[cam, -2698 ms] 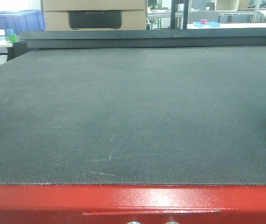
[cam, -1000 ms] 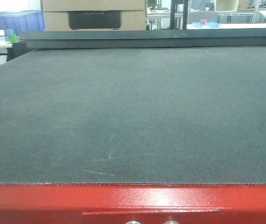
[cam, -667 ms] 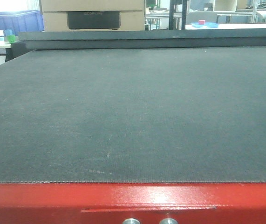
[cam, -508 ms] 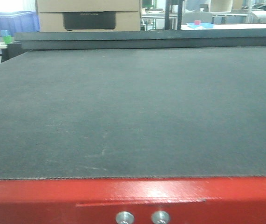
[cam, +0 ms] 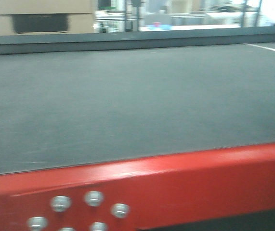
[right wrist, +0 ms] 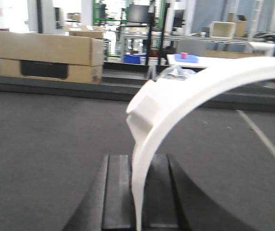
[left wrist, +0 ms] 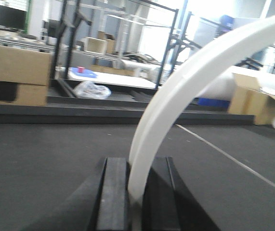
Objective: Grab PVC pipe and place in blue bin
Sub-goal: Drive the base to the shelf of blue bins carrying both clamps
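PVC pipe [left wrist: 176, 96], white and bent in a broad arc, rises out of the left gripper [left wrist: 137, 166] and sweeps up toward the upper right of the left wrist view. The gripper's two black fingers [left wrist: 116, 192] stand close on either side of the pipe's lower end, the jaws pinching it. The right wrist view shows much the same: the right gripper [right wrist: 139, 163] has its jaws clamped on the foot of a white curved pipe with a stepped collar partway up, arching off to the right. I cannot tell whether both are holding one pipe or two. Below both grippers lies a wide dark mat [cam: 127, 96]; a thin white line [left wrist: 233, 161] crosses its right side. At the far edge a cardboard box [right wrist: 50, 57] with a dark cut-out handle sits on a low ledge, with metal racks and cluttered benches behind it. From the front, blurred and tilted, the mat ends at a red frame edge [cam: 200, 178] studded with a cluster of round silver bolts [cam: 94, 198].
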`<state>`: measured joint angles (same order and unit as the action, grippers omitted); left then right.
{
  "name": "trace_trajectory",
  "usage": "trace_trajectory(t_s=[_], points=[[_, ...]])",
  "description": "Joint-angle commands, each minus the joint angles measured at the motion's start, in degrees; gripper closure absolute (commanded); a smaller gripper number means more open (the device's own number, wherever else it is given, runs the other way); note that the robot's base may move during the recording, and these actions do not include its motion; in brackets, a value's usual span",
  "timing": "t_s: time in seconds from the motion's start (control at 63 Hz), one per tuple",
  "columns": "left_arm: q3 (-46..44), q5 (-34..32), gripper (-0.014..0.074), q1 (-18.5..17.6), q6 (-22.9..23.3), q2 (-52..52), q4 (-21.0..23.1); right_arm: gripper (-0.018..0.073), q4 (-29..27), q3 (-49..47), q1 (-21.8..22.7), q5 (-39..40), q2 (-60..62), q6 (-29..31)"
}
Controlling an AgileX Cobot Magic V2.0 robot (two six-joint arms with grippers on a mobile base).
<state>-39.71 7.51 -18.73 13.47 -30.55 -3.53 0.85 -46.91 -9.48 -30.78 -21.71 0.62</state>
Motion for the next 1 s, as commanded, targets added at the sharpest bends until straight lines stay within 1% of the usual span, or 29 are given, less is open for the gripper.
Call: trace_trajectory(t_s=[0.0,0.984], points=[[0.0,-1.3,0.0707,0.3,0.3,0.4,-0.1,0.072,0.8,0.0,0.3,1.6,0.2,0.4],[0.0,-1.3,0.0707,0.3,0.3,0.4,-0.1,0.072,0.8,0.0,0.3,1.6,0.2,0.4]])
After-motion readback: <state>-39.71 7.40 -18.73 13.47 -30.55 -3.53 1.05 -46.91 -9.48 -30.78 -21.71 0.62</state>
